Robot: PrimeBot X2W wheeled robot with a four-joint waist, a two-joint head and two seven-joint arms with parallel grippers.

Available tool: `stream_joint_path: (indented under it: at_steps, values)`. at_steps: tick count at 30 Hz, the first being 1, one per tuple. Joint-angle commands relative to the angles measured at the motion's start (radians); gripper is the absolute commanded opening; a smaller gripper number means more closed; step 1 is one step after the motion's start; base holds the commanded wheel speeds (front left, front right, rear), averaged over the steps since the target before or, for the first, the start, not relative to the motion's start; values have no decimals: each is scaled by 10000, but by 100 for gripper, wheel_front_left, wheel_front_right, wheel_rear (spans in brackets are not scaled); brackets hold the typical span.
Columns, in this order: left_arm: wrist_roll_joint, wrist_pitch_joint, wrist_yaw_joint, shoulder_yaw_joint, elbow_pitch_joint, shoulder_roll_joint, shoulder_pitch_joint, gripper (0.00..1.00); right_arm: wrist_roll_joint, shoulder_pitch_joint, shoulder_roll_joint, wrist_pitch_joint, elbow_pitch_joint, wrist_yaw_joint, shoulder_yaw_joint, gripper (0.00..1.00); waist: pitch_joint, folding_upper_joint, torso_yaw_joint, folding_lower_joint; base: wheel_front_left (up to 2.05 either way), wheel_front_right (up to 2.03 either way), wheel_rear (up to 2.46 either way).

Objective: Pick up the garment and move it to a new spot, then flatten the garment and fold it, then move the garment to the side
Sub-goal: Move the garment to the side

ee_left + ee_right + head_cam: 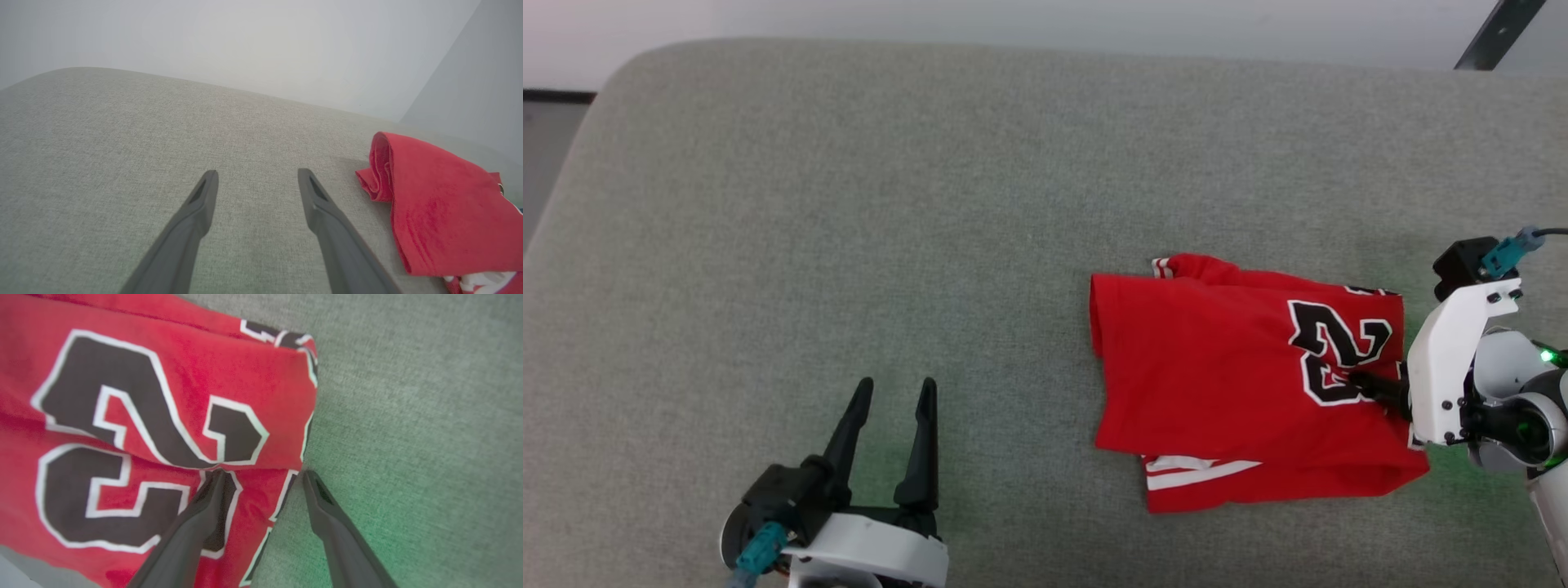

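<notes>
Two open end effectors: right end effector [263, 473] straddles garment [1217, 376] edge, left end effector [896, 384] well apart, empty

The garment [1225, 384], a red jersey, lies folded into a rough rectangle on the right part of the grey fabric surface [849, 245]. Its black, white-edged 23 [1339, 351] faces up at the right end, turned sideways. White-striped trim [1192, 472] pokes out under the near edge.

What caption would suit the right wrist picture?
Open right gripper straddling the edge of a folded red jersey on a grey cushion.
</notes>
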Motion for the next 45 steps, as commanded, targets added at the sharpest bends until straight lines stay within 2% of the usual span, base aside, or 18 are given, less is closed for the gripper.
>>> stream_joint_path:
  at_steps: [1,2,3,4,5,6,16,23,32,37,45]
  values:
    - [74,-38,-50,36,-13,-32,-133,100,-100,213,233,-39,348,-8,141,100,208,-1,129,0,0,0,0]
    - [80,-38,-67,41,5,-41,-158,100,-135,226,273,-50,425,-10,182,100,230,-1,132,0,0,0,0]
    - [76,-39,-89,45,18,-48,-189,100,-154,249,306,-78,487,-10,229,94,245,-1,131,0,0,0,0]
    - [73,-39,-82,45,37,-56,-223,100,-149,268,345,-145,519,-10,250,47,250,-1,127,0,0,0,0]
    - [85,-38,-89,48,54,-61,-259,100,-117,259,388,-225,540,-10,246,26,249,-1,120,0,0,0,0]
    - [104,-27,-111,49,56,-68,-294,100,-80,233,419,-325,542,-8,270,0,242,-1,109,0,0,0,0]
    - [409,-29,-248,267,-17,-91,-263,100,616,292,416,-1796,412,-8,-75,0,-219,-1,-431,0,0,0,0]
    - [766,-23,-360,399,-360,-43,-420,100,1011,221,-249,-2477,282,-10,-536,0,-153,-1,-1397,0,0,0,0]
    - [1086,-23,-449,352,-693,308,-840,100,796,-59,-1481,-2542,270,-10,-1606,0,365,-1,-2453,0,0,0,0]
    - [1219,-23,-477,376,-1061,536,-1160,100,325,-395,-2016,-2684,636,-10,-2237,0,658,-1,-2648,0,0,0,0]
    - [1324,-23,-501,427,-1677,798,-1389,100,-348,-1260,-2237,-3250,1427,-10,-2913,0,1168,-1,-2500,0,0,0,0]
